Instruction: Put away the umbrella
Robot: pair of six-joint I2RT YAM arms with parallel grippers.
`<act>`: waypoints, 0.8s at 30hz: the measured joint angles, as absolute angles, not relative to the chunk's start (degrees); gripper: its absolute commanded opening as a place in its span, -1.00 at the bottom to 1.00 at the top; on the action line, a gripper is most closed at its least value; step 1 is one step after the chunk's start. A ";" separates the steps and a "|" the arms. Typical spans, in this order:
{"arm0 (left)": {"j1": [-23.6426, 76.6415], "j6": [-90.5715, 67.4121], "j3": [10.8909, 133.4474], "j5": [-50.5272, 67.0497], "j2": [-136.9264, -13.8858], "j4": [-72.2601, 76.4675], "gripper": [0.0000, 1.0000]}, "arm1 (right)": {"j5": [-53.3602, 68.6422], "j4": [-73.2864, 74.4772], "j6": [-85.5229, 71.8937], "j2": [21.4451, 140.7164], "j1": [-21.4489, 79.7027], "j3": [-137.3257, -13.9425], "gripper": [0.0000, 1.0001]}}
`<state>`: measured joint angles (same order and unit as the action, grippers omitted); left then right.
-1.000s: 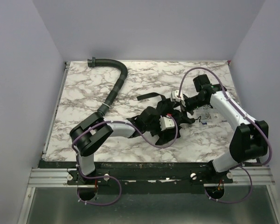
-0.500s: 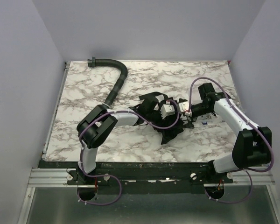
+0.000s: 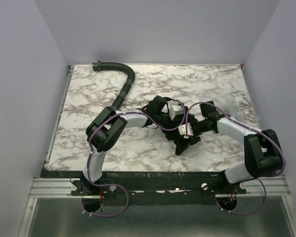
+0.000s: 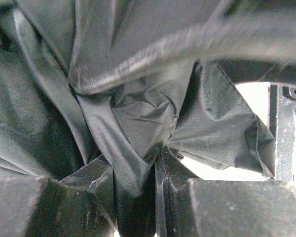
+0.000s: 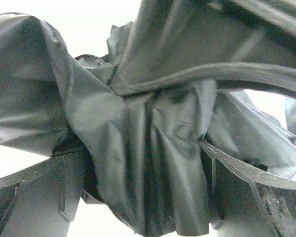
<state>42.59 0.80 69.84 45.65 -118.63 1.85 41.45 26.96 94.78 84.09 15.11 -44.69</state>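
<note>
The umbrella [image 3: 180,140] is a crumpled dark fabric bundle at the middle of the marble table [image 3: 89,94]. My left gripper [image 3: 168,118] reaches into it from the left and is shut on a fold of the umbrella fabric [image 4: 133,163]. My right gripper [image 3: 180,132] comes in from the right and is open, closing around a thick gather of the fabric [image 5: 153,163]. Both grippers meet close together at the bundle. The shaft and handle are hidden among folds and arms.
A black ribbed curved hose [image 3: 123,89] lies at the back left of the table. A small clear packet [image 3: 233,109] lies at the right behind my right arm. Grey walls close in the table on three sides.
My right gripper has moved lower and a little nearer at the bundle. My left gripper has turned but barely moved from its place. The fabric has gathered into a tighter bundle.
</note>
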 measured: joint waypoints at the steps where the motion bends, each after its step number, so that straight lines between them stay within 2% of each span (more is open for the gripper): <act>1: 42.59 0.60 69.91 45.84 -118.74 1.87 -1.00 | 40.86 25.61 94.78 84.55 15.49 -43.48 0.75; 3: 42.48 -0.12 69.87 46.59 -118.83 2.09 -0.88 | 40.03 22.76 95.04 85.30 16.25 -41.28 0.65; 7: 41.87 -1.43 69.58 49.06 -118.56 2.46 -0.64 | 39.72 20.45 94.35 85.52 17.61 -40.75 0.56; 8: 41.67 -1.74 69.65 49.82 -118.56 2.28 -0.58 | 39.66 20.08 94.06 85.52 18.22 -40.73 0.48; 12: 40.66 -2.11 71.29 52.88 -119.31 -0.97 -0.33 | 37.69 19.40 92.38 87.85 21.30 -41.85 -0.12; 14: 40.18 -2.68 71.90 53.32 -119.35 -2.26 -0.19 | 36.73 21.37 90.85 90.35 22.28 -44.25 -0.25; 16: 39.09 -3.88 71.35 53.43 -118.52 -3.07 -0.05 | 36.75 22.92 89.27 92.25 22.94 -46.37 -0.33; 17: 38.46 -4.75 70.08 53.39 -117.54 -2.70 0.16 | 36.84 23.46 88.68 92.97 23.33 -47.13 -0.36; 20: 36.99 -8.19 65.98 53.10 -114.32 -0.45 0.35 | 37.36 24.29 87.83 94.13 24.58 -48.75 -0.46; 24: 33.69 -13.65 56.27 50.19 -104.88 3.90 0.43 | 37.67 27.40 86.74 95.70 24.93 -51.35 -0.50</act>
<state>33.69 -13.65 56.27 50.19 -104.88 3.90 37.67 27.40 86.74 95.70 24.93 -51.35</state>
